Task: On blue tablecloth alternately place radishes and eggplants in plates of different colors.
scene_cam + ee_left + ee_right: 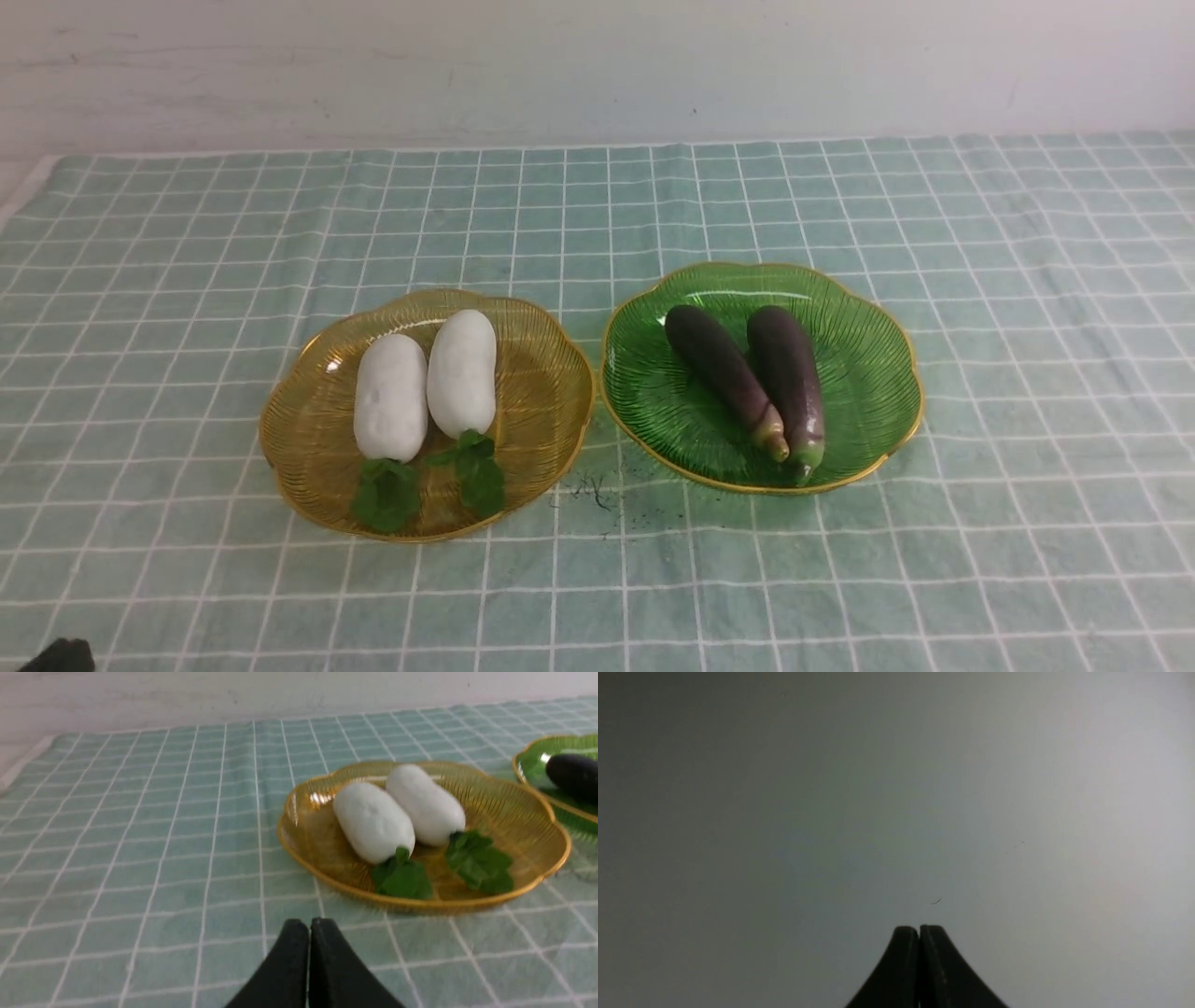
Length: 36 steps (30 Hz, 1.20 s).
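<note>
Two stubby white radishes [390, 397] [462, 373] with green leaf tufts are seen lying side by side, touching, in the translucent ribbed amber-yellow plate [551, 392] on the left; their long axes run near to far, tilted slightly rightward, with the leaves at the near end. Two glossy dark purple eggplants [724, 371] [789, 378] are laid in the green scalloped plate [868, 373] on the right, stem tips pointed near and converging. Both plates are set close together on the pale teal-blue gridded tablecloth [187, 280] covering the tabletop. The left pincer [309, 926] is seen closed and empty above the cloth, near the amber plate; the right pincer [919, 931] is closed against a blank grey surface
</note>
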Tool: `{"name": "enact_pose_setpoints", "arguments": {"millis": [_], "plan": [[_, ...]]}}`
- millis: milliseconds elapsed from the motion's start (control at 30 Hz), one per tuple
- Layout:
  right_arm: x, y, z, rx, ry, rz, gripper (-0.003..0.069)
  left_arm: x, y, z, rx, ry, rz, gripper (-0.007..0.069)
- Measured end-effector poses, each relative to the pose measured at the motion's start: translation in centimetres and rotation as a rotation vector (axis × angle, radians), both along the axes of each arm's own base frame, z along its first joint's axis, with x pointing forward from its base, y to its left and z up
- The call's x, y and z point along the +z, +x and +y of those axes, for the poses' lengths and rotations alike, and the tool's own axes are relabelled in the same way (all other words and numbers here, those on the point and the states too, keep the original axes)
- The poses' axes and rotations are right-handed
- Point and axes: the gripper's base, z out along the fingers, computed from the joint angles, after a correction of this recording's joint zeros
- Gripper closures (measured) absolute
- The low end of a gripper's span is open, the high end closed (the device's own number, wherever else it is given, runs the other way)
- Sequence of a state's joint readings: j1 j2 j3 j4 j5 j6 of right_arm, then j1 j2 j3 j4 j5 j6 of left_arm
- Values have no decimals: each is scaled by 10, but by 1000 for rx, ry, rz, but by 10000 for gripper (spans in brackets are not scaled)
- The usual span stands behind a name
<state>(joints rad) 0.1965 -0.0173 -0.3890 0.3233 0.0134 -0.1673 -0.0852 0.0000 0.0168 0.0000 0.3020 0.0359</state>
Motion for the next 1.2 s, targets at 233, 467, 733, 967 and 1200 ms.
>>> {"name": "enact_pose_setpoints", "arguments": {"millis": [233,467,733,967,1200], "plan": [[0,0,0,2,3,0,673,-10,-2,0,-1,9,78,632],[0,0,0,2,3,0,673,-10,-2,0,0,8,79,632],[0,0,0,2,3,0,673,-10,-2,0,0,8,79,632],[0,0,0,-21,-37,-5,673,-10,-2,0,0,8,79,632],[-28,15,6,-149,-380,149,673,-10,-2,0,0,8,79,632]]}}
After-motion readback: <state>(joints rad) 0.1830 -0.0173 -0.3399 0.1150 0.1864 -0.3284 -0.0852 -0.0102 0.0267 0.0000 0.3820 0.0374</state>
